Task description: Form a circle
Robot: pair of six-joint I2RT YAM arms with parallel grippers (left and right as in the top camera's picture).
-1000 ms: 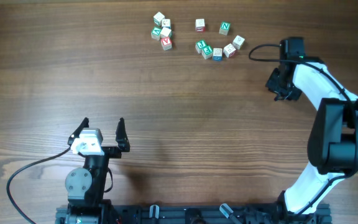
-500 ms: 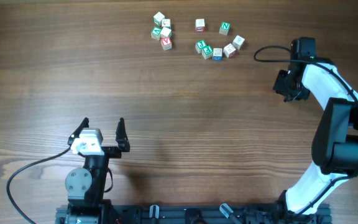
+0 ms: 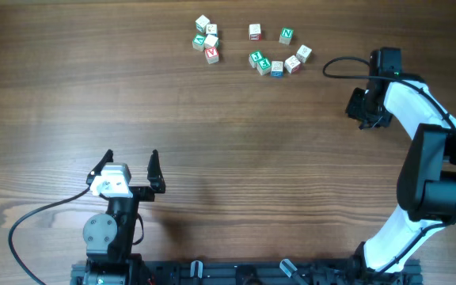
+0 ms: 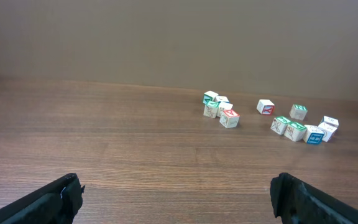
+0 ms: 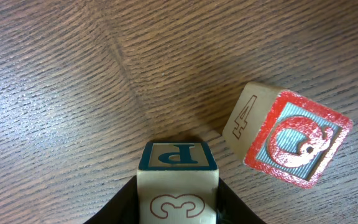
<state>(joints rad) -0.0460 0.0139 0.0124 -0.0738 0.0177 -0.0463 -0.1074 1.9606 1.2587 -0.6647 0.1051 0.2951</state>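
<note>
My right claw (image 5: 178, 202) is clenched on a small wooden cube with a blue-framed P (image 5: 178, 155), low centre of the wrist view. A red-faced wooden cube marked 4 (image 5: 288, 140) lies just to its right. I judge the cubes light, rigid and smooth, best pinched on flat opposite faces. My left claw (image 3: 131, 164) gapes empty. The other lettered cubes (image 3: 276, 57) sit top centre overhead.

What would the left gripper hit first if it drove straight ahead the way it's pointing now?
Likely nothing: only bare table lies ahead of the left gripper; the nearest block cluster sits off to its right.
</note>
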